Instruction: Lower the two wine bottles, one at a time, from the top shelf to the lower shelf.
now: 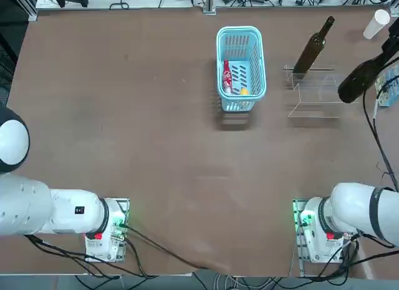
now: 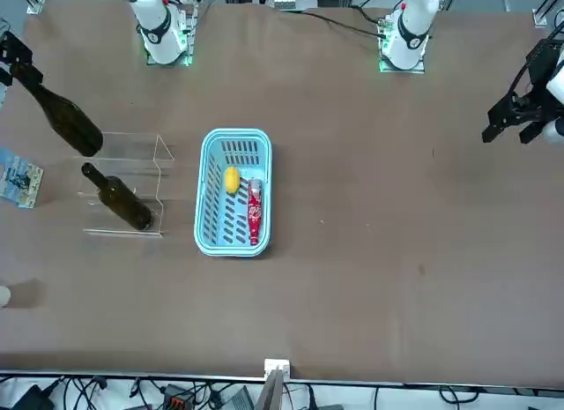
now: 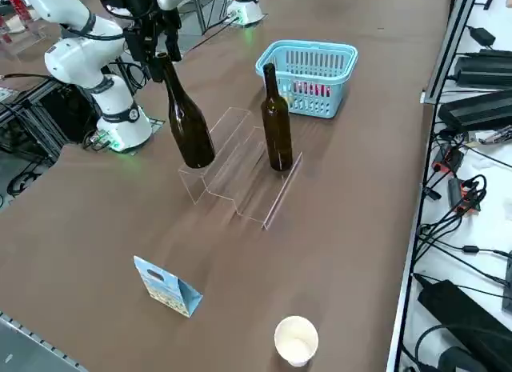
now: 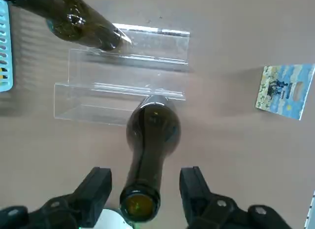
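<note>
Looking across the brown counter [image 1: 156, 146], what do you have on the clear two-step stand [image 1: 315, 109]? (desk)

You have the two wine bottles upright, long axes vertical, necks pointing up. One wine bottle [image 3: 278, 120] appears to stand on the lower shelf [image 3: 258, 192], on the side away from the robot; I judge that one done. (spotter)

And the other? (desk)

The second bottle [image 3: 186, 124] stands at the robot-side end of the stand, seemingly on the top shelf [image 3: 224, 140], though the clear plastic makes its footing hard to confirm. (spotter)

Why is your right arm above it? (desk)

You have the right end effector [image 4: 145, 177] hanging directly over the bottle, looking straight down its open mouth. The fingers [image 4: 98, 182] are apart, one on each side of the neck, with a gap showing on both sides. That placement suits a grip on the slim neck, keeping the bottle vertical for the step down. Nothing is clamped yet. (spotter)
</note>
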Available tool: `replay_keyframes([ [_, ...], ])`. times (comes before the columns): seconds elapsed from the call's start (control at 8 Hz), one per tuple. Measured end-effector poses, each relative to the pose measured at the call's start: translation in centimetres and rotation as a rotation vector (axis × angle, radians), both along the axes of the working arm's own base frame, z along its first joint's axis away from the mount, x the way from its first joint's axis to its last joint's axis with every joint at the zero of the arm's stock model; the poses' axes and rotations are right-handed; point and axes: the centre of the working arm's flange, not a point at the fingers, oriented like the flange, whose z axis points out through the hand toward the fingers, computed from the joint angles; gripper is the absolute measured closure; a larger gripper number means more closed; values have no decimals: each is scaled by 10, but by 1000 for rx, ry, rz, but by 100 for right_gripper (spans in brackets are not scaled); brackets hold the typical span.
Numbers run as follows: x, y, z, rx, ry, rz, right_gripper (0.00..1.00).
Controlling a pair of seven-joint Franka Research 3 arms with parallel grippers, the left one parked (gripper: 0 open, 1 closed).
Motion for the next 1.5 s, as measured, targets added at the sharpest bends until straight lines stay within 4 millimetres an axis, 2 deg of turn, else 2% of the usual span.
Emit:
replay_keyframes([
  [0.12, 1, 2, 0, -1, 0, 2, 16],
  [0.38, 1, 4, 0, -3, 1, 5, 31],
  [0.62, 1, 4, 0, -3, 1, 6, 34],
  [0.75, 1, 4, 0, -3, 1, 6, 40],
  [1.12, 1, 4, -1, -4, 3, 5, 45],
  [1.5, 1, 3, -1, -5, 5, 4, 45],
])
